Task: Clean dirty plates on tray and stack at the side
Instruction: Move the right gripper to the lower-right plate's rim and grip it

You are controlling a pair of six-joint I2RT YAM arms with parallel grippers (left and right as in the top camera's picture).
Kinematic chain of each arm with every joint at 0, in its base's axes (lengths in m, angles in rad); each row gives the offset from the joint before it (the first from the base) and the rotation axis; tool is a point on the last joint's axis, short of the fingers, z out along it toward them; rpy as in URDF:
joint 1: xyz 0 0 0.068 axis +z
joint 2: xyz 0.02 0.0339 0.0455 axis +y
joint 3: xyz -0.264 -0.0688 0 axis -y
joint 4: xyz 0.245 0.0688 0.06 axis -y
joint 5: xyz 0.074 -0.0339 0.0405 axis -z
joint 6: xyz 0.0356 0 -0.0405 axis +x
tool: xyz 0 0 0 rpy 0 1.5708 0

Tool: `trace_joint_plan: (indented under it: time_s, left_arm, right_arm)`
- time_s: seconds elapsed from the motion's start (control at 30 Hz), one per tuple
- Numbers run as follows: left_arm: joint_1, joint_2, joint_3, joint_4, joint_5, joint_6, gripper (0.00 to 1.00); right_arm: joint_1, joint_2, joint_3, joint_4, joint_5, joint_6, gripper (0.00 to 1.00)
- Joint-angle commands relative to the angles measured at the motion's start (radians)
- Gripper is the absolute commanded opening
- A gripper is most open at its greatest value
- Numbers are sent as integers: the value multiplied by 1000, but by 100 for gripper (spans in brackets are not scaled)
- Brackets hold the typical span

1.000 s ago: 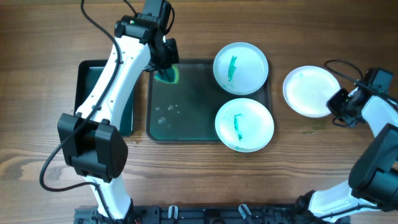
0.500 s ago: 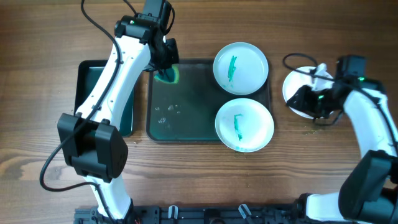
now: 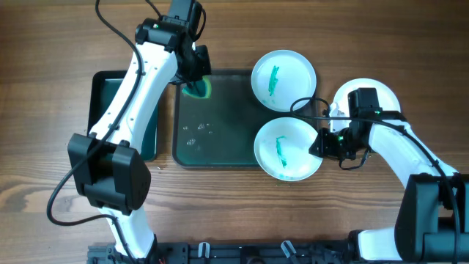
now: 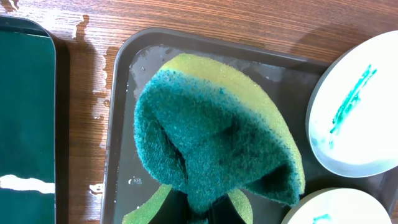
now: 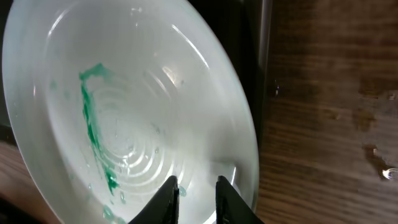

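Two plates with teal smears lie on the right half of the dark green tray (image 3: pixel 220 125): a far plate (image 3: pixel 283 81) and a near plate (image 3: pixel 286 147). A clean white plate (image 3: pixel 387 95) rests on the wood to the right of the tray. My left gripper (image 3: pixel 196 81) is shut on a green-and-yellow cloth (image 4: pixel 211 137), which hangs above the tray's far left corner. My right gripper (image 5: pixel 198 186) hovers just inside the near plate's (image 5: pixel 137 106) right rim. Its jaws stand slightly open, with nothing between them.
A smaller dark tray (image 3: pixel 102 110) lies left of the big one, partly under my left arm. Water drops dot the big tray's bare left half (image 3: pixel 198 132) and the wood beside it. A cable (image 3: pixel 308 103) loops over the gap between the plates.
My right arm has swung left from the clean plate at the side to the near smeared plate. The left arm and cloth have not moved.
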Motion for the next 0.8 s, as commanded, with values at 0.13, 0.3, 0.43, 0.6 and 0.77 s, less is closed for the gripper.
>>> trace_joint_plan:
  time_s: [0.13,0.3,0.43,0.6,0.77]
  left_arm:
    - [-2,8,-7,-1,-9,-17,4]
    - [-2,8,-7,-1,-9,-17,4]
    - [-2,8,-7,-1,-9,-17,4]
    - [-2,8,-7,-2,-9,-17,4]
    - [-2,8,-7,-1,-9,-17,4]
  right_arm:
    - [3,-26,224,-182,251,53,26]
    - [4,-24,134,-137,274,79,26]
    - [4,-22,25,-46,132,26,25]
    - [4,-22,10,-11,122,26,25]
    - [4,-21,10,-4,96,26,14]
